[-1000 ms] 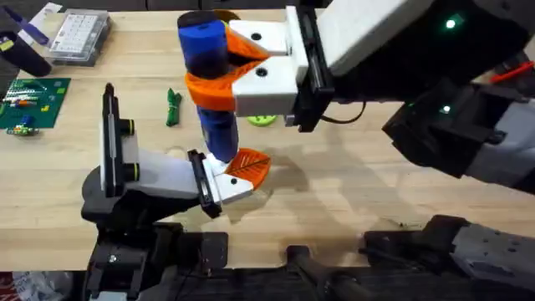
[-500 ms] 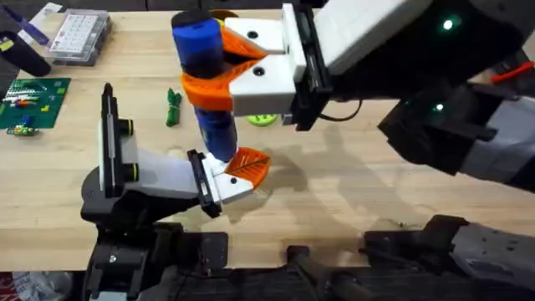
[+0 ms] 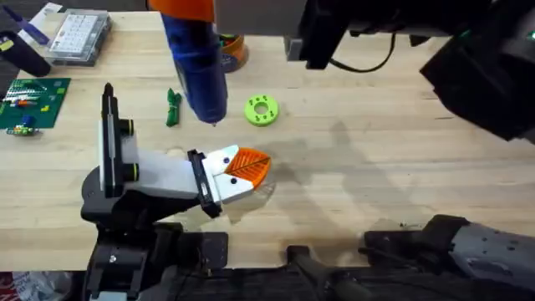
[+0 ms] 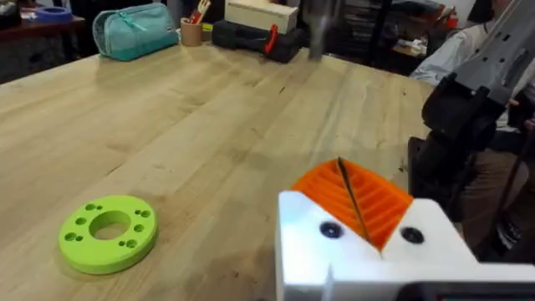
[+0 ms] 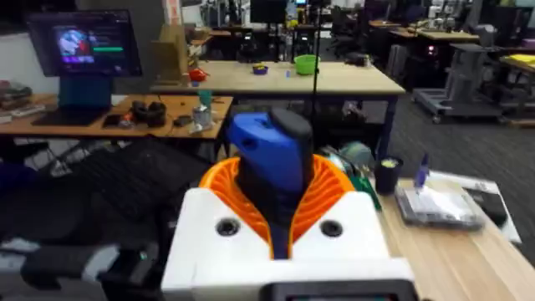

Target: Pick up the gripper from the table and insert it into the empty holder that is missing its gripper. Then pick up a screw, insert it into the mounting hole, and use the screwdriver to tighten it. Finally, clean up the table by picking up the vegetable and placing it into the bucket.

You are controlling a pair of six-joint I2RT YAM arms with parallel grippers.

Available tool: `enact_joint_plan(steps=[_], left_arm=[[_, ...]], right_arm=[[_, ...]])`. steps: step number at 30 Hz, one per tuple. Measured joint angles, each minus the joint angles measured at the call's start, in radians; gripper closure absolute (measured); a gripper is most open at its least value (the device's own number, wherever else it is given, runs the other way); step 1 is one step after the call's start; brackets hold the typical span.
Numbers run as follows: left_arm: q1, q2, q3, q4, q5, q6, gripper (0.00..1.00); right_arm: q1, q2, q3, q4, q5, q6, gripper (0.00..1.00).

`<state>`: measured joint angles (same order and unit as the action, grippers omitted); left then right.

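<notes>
Gripping the thick bright-blue cylindrical screwdriver (image 3: 197,63), the right gripper (image 5: 280,221) hangs beside the lime-green holed disc (image 3: 261,110); the left gripper (image 3: 242,170) rests pressed together nearby.

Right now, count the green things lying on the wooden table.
3: slender dark-green toy vegetable left of the blue screwdriver; lime-green round disc to its right; green circuit board at far left.

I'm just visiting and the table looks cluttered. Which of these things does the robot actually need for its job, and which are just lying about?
Part of the job:
- screwdriver, held by the right gripper
- vegetable
- bucket
- left gripper, shut and empty

Just lying about:
- lime-green disc
- green circuit board
- clear parts box
</notes>
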<state>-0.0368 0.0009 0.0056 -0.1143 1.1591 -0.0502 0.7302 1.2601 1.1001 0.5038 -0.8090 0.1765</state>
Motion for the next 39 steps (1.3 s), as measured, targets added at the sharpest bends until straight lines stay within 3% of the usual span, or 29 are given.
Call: enact_joint_plan(steps=[7,24,30,39], left_arm=[[0.000,0.000,0.000,0.000,0.000,0.000,0.989],[0.000,0.000,0.000,0.000,0.000,0.000,0.989],[0.000,0.000,0.000,0.000,0.000,0.000,0.989],[0.000,0.000,0.000,0.000,0.000,0.000,0.989]], right_arm=[[-0.036,0.002,0.004,-0.189,0.001,-0.164,0.939],[-0.144,0.001,0.004,-0.409,0.066,-0.469,0.940],[-0.186,0.001,0.004,-0.502,0.176,-0.571,0.940],[-0.190,0.013,0.004,-0.571,0.447,-0.782,0.940]])
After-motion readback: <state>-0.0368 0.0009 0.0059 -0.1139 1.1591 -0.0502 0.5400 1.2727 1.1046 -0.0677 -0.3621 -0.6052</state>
